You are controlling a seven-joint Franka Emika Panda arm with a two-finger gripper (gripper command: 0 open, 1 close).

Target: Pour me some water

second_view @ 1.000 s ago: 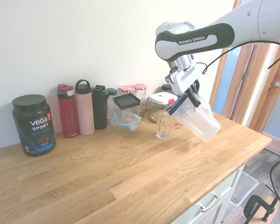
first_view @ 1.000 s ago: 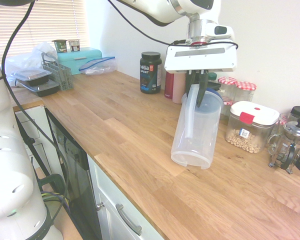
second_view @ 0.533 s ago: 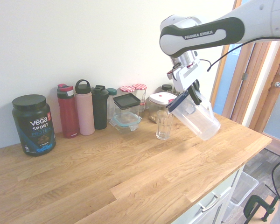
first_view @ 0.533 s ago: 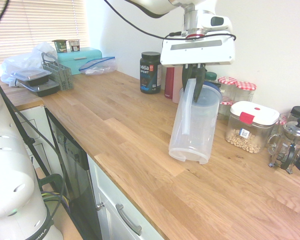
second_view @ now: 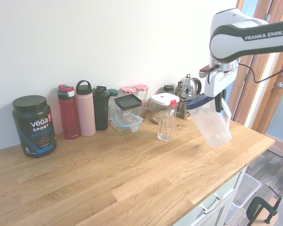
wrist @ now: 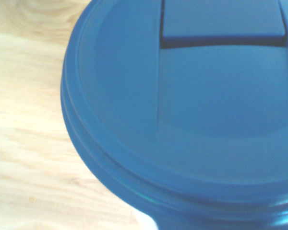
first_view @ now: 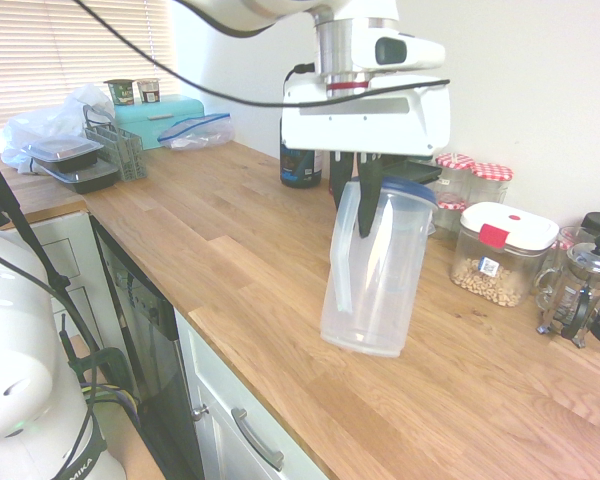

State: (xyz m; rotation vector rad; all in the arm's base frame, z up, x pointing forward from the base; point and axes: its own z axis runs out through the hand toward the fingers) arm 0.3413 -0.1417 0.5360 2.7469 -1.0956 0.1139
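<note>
pitcher [second_view: 211, 123] with a blue lid [wrist: 206, 120] hangs tilted in the claw [first_view: 362, 222], its fingers closed on the handle [first_view: 344, 255]; beyond it, drinking glass [second_view: 166, 126] upright on the worktop [second_view: 132, 174], then french press [first_view: 580, 290] and the white-lidded container [first_view: 500, 255] behind.

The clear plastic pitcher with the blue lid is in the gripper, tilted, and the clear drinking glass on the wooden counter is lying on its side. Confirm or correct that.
Correct one point: the clear drinking glass stands upright on the wooden counter, as the second exterior view shows. The rest holds.
</note>
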